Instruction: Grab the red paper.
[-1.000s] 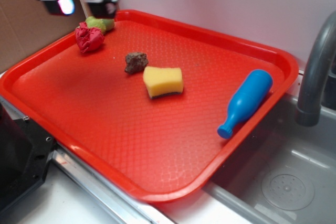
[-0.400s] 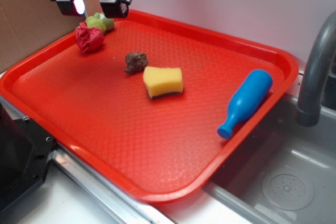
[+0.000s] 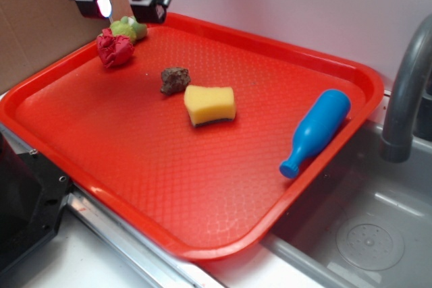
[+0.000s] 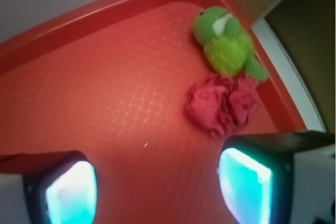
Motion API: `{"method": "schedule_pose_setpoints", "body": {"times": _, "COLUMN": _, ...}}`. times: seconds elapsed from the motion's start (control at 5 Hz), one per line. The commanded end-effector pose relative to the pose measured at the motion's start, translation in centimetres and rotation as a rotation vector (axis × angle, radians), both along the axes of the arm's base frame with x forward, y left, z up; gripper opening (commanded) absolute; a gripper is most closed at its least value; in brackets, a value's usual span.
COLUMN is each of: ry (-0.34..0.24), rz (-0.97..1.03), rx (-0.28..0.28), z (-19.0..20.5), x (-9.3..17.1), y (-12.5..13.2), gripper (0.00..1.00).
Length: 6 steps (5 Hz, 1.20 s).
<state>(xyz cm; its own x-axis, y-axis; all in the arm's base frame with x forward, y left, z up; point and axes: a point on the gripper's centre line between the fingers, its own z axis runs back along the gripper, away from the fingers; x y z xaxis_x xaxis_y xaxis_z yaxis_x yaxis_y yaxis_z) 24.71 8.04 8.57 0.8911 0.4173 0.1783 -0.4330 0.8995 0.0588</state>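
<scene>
The red paper (image 3: 115, 50) (image 4: 221, 103), a small crumpled crimson ball, lies on the orange-red tray (image 3: 202, 166) near its far left corner. A light-green object (image 3: 128, 29) (image 4: 227, 45) touches it on the far side. My gripper (image 3: 123, 5) (image 4: 157, 187) hangs open above that corner, a little above and behind the red paper. In the wrist view its two glowing pads (image 4: 244, 184) stand wide apart with bare tray between them. The red paper lies just ahead of the right pad, outside the gap.
A brown rock (image 3: 175, 79), a yellow sponge (image 3: 210, 104) and a blue bottle (image 3: 316, 131) lie on the tray. A grey faucet (image 3: 405, 92) and sink basin (image 3: 364, 234) are at the right. A brown board (image 3: 34, 25) stands behind the left corner.
The gripper has come down and shifted right toward the tray's far left corner over the past second. It barely moved in the last half second. Nothing on the tray has shifted.
</scene>
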Motion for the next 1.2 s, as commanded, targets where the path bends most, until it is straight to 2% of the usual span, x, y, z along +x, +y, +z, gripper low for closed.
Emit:
{"method": "schedule_pose_setpoints", "body": {"times": 0.0, "ry": -0.061, "rz": 0.038, "rx": 0.008, "z": -0.4, "x": -0.8, "y": 4.3, "gripper": 1.00}}
{"method": "schedule_pose_setpoints", "body": {"times": 0.2, "ry": -0.070, "rz": 0.047, "rx": 0.000, "z": -0.1, "x": -0.9, "y": 4.8, "gripper": 1.00}}
{"method": "schedule_pose_setpoints", "body": {"times": 0.4, "ry": -0.044, "rz": 0.053, "rx": 0.008, "z": -0.9, "x": 0.1, "y": 5.1, "gripper": 1.00}}
{"method": "schedule_pose_setpoints", "body": {"times": 0.6, "ry": 0.006, "rz": 0.045, "rx": 0.050, "z": -2.5, "x": 1.1, "y": 5.2, "gripper": 1.00}}
{"method": "schedule_pose_setpoints", "body": {"times": 1.0, "ry": 0.019, "rz": 0.011, "rx": 0.068, "z": -4.3, "x": 1.7, "y": 4.5, "gripper": 1.00}}
